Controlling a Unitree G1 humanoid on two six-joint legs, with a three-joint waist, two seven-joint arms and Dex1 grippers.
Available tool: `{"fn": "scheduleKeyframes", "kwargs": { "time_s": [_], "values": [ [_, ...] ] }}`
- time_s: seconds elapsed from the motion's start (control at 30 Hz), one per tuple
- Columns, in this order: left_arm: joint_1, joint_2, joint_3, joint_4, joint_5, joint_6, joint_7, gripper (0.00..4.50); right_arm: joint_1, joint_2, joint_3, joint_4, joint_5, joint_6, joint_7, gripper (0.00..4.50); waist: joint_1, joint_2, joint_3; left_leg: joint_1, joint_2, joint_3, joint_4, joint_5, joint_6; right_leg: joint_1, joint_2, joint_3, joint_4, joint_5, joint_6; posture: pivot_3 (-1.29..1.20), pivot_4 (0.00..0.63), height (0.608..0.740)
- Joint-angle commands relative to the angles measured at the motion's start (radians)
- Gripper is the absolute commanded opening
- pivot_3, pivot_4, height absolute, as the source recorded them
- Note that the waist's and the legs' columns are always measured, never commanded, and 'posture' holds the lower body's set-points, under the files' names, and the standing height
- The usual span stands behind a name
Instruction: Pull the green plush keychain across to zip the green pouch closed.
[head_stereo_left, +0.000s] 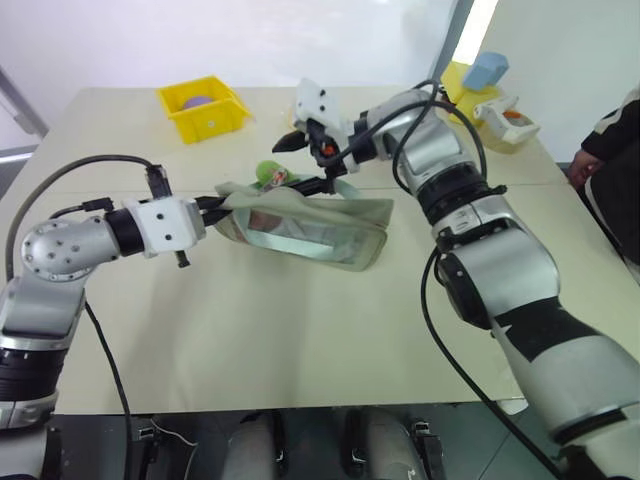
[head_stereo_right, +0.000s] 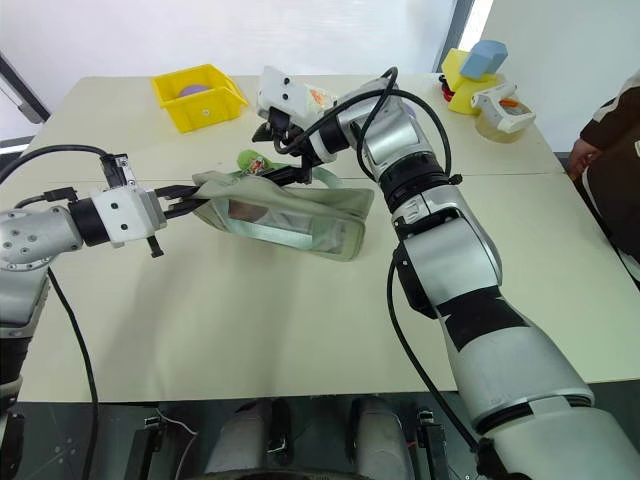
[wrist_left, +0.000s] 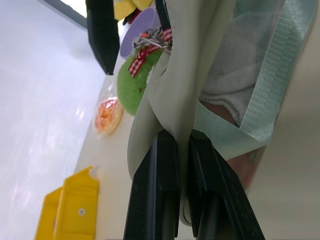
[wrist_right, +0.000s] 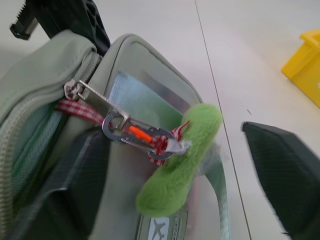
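Pinching the green pouch (head_stereo_left: 300, 228) corner at nine o'clock, the left gripper (head_stereo_left: 213, 205) is clenched; the right gripper (wrist_right: 180, 165), fingers spread, straddles the green plush keychain (wrist_right: 180, 162) ungrasped.

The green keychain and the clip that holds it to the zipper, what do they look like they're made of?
The green plush keychain looks like fuzzy fleece or plush fabric, matte, with a nap of short fibres. The clip seems to be bare metal, silvery with a dull shine, with an orange piece, probably plastic. A red-and-white checked ribbon looks woven.
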Motion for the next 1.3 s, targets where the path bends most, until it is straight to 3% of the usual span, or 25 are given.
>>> {"fn": "scheduleKeyframes", "kwargs": {
  "time_s": [0.03, 0.17, 0.2, 0.53, 0.63, 0.83, 1.2, 1.3],
  "values": [
    [-0.011, 0.009, 0.023, -0.046, -0.037, 0.045, 0.003, 0.0, -0.018, -0.041, 0.006, -0.003, -0.035, -0.019, -0.017, 2.39, 0.001, 0.0, 0.0, 0.0, 0.0, 0.0, 0.0, 0.0, 0.0, 0.0, 0.0, 0.0, 0.0, 0.0, 0.0, 0.0, 0.15, 0.739],
    [-0.033, 0.002, 0.01, -0.039, -0.04, 0.072, 0.004, 0.0, -0.016, -0.078, 0.013, -0.019, -0.055, -0.027, -0.016, 0.29, 0.0, 0.0, 0.0, 0.0, 0.0, 0.0, 0.0, 0.0, 0.0, 0.0, 0.0, 0.0, 0.0, 0.0, 0.0, 0.0, 0.15, 0.739],
    [-0.039, 0.0, 0.009, -0.038, -0.044, 0.081, 0.004, 0.0, -0.014, -0.082, 0.011, -0.024, -0.057, -0.021, -0.021, 0.04, -0.001, 0.0, 0.0, 0.0, 0.0, 0.0, 0.0, 0.0, 0.0, 0.0, 0.0, 0.0, 0.0, 0.0, 0.0, 0.0, 0.15, 0.739],
    [-0.062, -0.007, -0.004, -0.021, -0.046, 0.079, -0.006, 0.0, 0.015, -0.07, 0.006, -0.09, -0.03, 0.073, 0.008, 0.04, -0.001, 0.0, 0.0, 0.0, 0.0, 0.0, 0.0, 0.0, 0.0, -0.001, 0.0, 0.0, 0.0, 0.0, 0.0, 0.0, 0.15, 0.739],
    [-0.061, -0.008, -0.003, -0.022, -0.048, 0.082, -0.006, 0.0, 0.028, -0.056, 0.018, -0.09, -0.044, 0.045, 0.005, 1.34, -0.001, 0.0, 0.0, 0.0, 0.0, 0.0, 0.0, 0.0, 0.0, -0.001, 0.0, 0.0, 0.0, 0.0, 0.0, 0.0, 0.15, 0.739],
    [-0.037, -0.003, 0.009, -0.048, -0.056, 0.101, -0.009, 0.0, 0.049, -0.026, 0.05, -0.083, -0.083, -0.047, -0.03, 4.42, -0.001, 0.0, 0.0, 0.0, 0.0, 0.0, 0.0, 0.0, 0.0, -0.001, 0.0, 0.0, 0.0, 0.0, 0.0, 0.0, 0.15, 0.739],
    [-0.03, 0.002, 0.011, -0.06, -0.056, 0.113, -0.004, 0.0, 0.068, 0.034, 0.048, -0.102, -0.063, -0.032, 0.0, 4.42, -0.001, 0.0, 0.0, 0.0, 0.0, 0.0, 0.0, 0.0, 0.0, 0.0, 0.0, 0.0, 0.0, 0.0, 0.0, 0.0, 0.15, 0.739],
    [-0.039, 0.002, 0.008, -0.054, -0.055, 0.113, -0.005, 0.0, 0.069, 0.033, 0.043, -0.102, -0.063, -0.028, -0.002, 3.55, -0.001, 0.0, 0.0, 0.0, 0.0, 0.0, 0.0, 0.0, 0.0, 0.0, 0.0, 0.0, 0.0, 0.0, 0.0, 0.0, 0.15, 0.739]
  ]
}}
